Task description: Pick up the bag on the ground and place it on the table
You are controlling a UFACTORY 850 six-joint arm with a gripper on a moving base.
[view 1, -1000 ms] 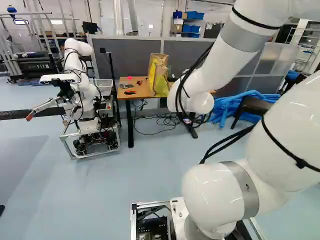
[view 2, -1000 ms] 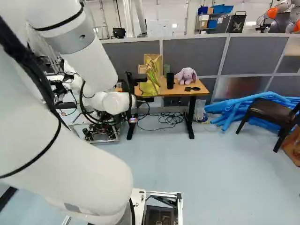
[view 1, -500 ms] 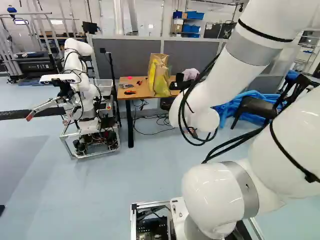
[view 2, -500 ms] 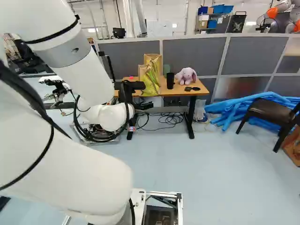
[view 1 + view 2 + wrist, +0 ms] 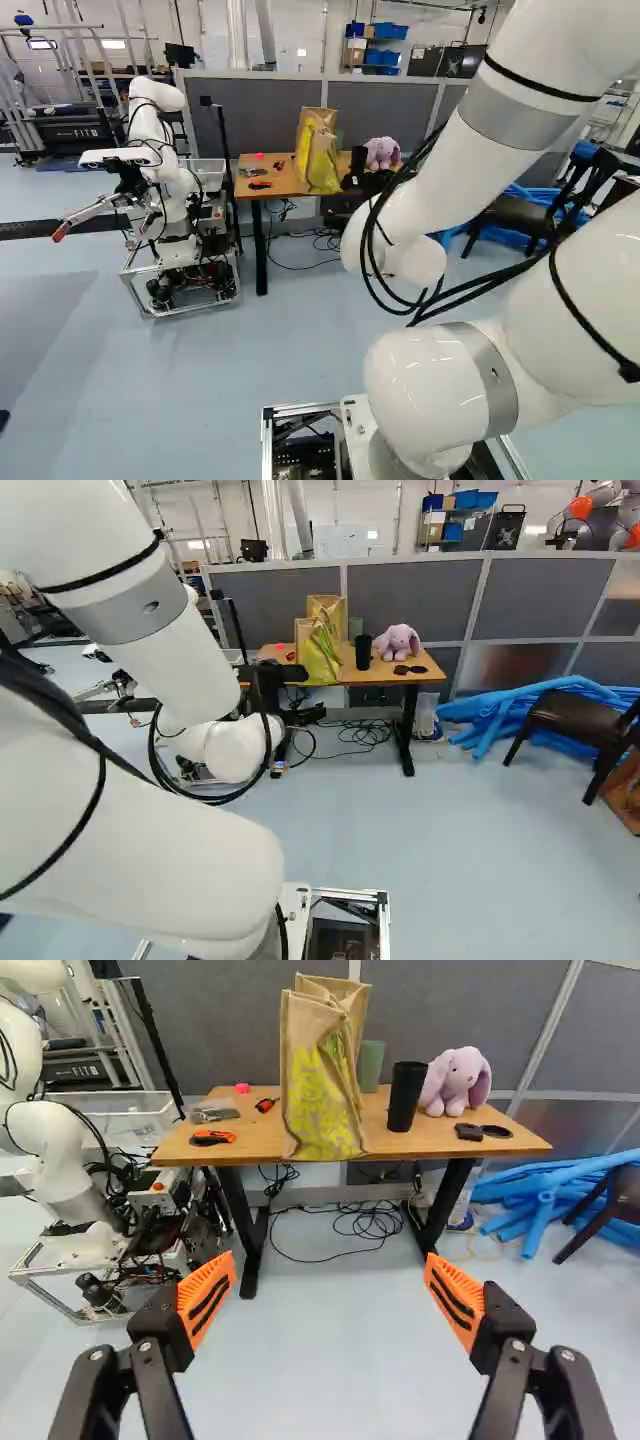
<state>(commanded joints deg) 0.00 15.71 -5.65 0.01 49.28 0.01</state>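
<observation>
ok so the arm [image 5: 170, 650] just backed off from the desk [image 5: 235, 1132], pincer [image 5: 330, 1285] wide open and holding nothing, and the bag [image 5: 322, 1095] is standing upright on the desk ahead of it. Looks basically done to me lol. Black cup [image 5: 406, 1098] and plush bunny [image 5: 458, 1082] are up there too, loose cables [image 5: 365, 1225] on the floor [image 5: 330, 1370] underneath, blue tubes [image 5: 545, 1200] farther ahead off to one side

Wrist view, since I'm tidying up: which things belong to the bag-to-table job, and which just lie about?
For the job:
table
bag, standing on it
gripper, open

Lying about:
plush toy
black cup
green cup
orange-and-black tool
blue tubes
</observation>
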